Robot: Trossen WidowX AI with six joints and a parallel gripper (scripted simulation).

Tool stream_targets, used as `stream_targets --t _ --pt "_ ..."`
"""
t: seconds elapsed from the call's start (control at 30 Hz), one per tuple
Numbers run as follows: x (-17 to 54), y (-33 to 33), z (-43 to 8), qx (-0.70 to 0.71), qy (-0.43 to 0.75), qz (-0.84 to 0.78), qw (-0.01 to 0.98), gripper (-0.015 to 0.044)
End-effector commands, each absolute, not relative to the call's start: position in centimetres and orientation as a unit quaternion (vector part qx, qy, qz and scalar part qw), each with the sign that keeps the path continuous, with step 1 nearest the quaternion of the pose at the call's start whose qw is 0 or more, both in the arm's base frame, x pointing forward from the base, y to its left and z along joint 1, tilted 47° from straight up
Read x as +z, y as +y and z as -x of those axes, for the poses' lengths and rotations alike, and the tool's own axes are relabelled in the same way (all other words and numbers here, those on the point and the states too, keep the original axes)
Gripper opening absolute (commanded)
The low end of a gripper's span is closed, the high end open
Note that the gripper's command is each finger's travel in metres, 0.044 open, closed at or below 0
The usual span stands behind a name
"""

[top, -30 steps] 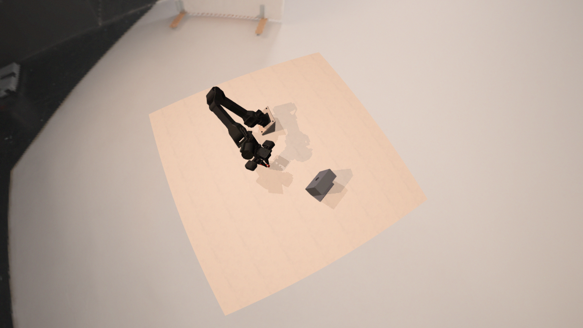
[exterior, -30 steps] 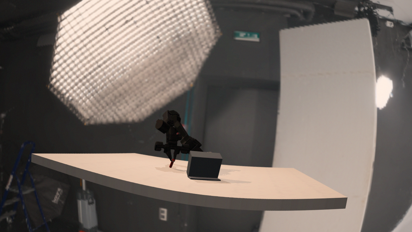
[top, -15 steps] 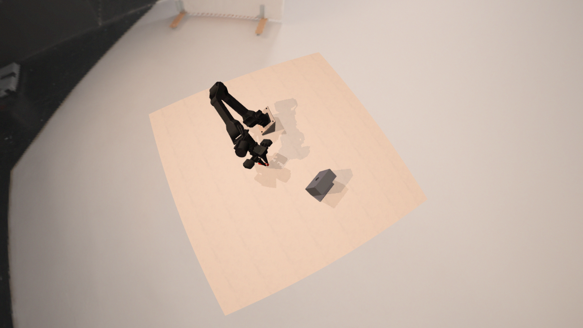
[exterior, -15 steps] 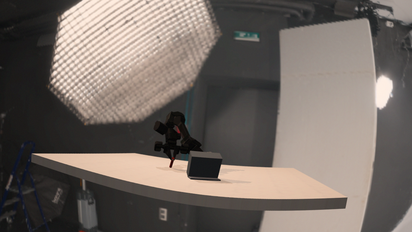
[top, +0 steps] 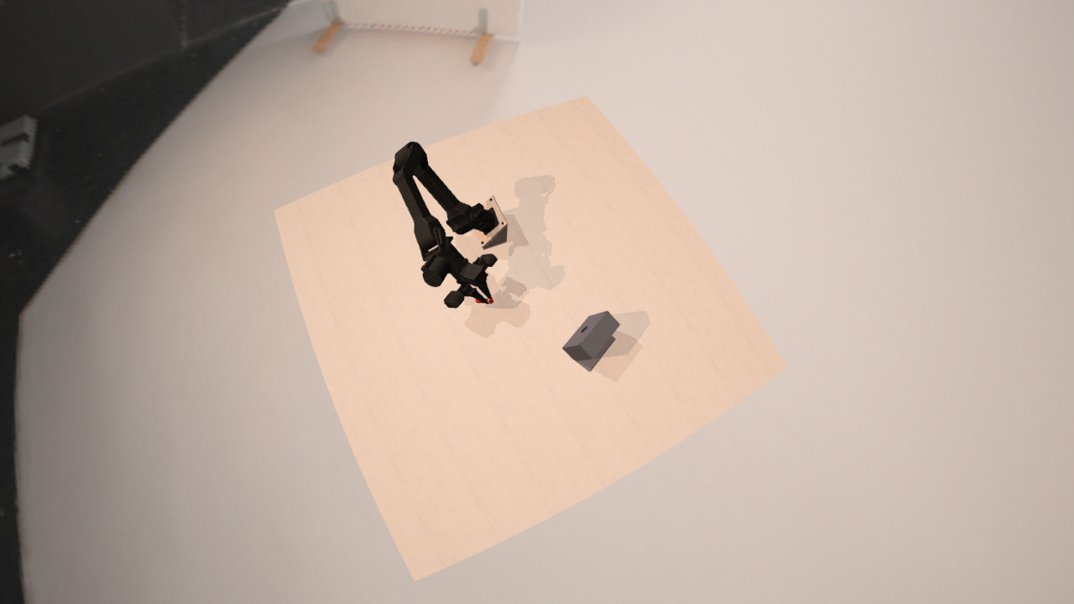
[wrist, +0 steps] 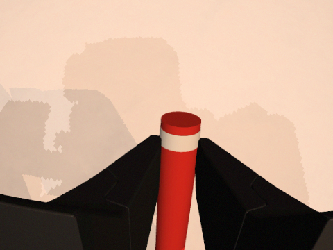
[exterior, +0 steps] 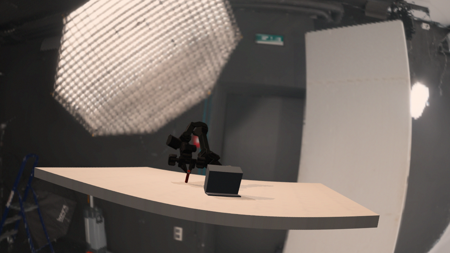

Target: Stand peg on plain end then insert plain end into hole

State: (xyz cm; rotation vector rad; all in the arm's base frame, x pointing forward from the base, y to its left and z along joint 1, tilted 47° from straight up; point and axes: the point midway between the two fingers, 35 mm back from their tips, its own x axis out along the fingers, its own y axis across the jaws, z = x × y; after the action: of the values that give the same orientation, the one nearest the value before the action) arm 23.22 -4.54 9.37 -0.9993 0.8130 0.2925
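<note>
Behind the table (top: pixel 525 450) (exterior: pixel 283 201) (wrist: pixel 250 42), the exterior view shows me a dark room, with a big bright lamp (exterior: pixel 141 66) at upper left and a pale board (exterior: pixel 355 125) on the right side. Between them, high in the frame, is a green sign (exterior: pixel 269 39). From my place I see the black arm (top: pixel 409 196) (exterior: pixel 204 138) bent above the wooden surface, left of centre in the top view. Its gripper (top: pixel 489 302) (exterior: pixel 188 171) (wrist: pixel 179 148) is clenched on the red peg (top: pixel 481 301) (exterior: pixel 187 177) (wrist: pixel 176 194), near the end which has the white band (wrist: pixel 180 143). In the exterior view the peg hangs below the fingers, nearly upright but a little tilted, its lower end toward lower left. I cannot tell if this plain end touches the table. Well apart from the peg, right of centre and lower in the top view, stands the grey block (top: pixel 593 336) (exterior: pixel 223 182) with its sloped face. I can see the small dark hole (top: pixel 584 329) in this face from above; the peg is outside of it.
</note>
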Motion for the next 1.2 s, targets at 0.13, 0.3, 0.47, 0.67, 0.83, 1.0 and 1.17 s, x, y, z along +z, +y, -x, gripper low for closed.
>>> stream_targets --t 0.13,0.3,0.47,0.67,0.83,1.0,1.17 --pt "9.7 -4.6 -22.8 0.152 0.347 0.462 0.802 0.0049" --pt "9.8 -4.7 -22.5 0.162 0.330 0.459 0.809 0.0049" --pt "10.0 -4.9 -22.2 0.172 0.312 0.456 0.816 0.0049" --pt "10.1 -5.0 -21.9 0.184 0.291 0.451 0.823 0.0049" --pt "10.2 -5.2 -21.6 0.194 0.273 0.448 0.829 0.0049" --pt "10.3 -5.3 -21.3 0.203 0.255 0.444 0.835 0.0049" --pt "10.4 -5.5 -21.0 0.213 0.237 0.440 0.840 0.0049"
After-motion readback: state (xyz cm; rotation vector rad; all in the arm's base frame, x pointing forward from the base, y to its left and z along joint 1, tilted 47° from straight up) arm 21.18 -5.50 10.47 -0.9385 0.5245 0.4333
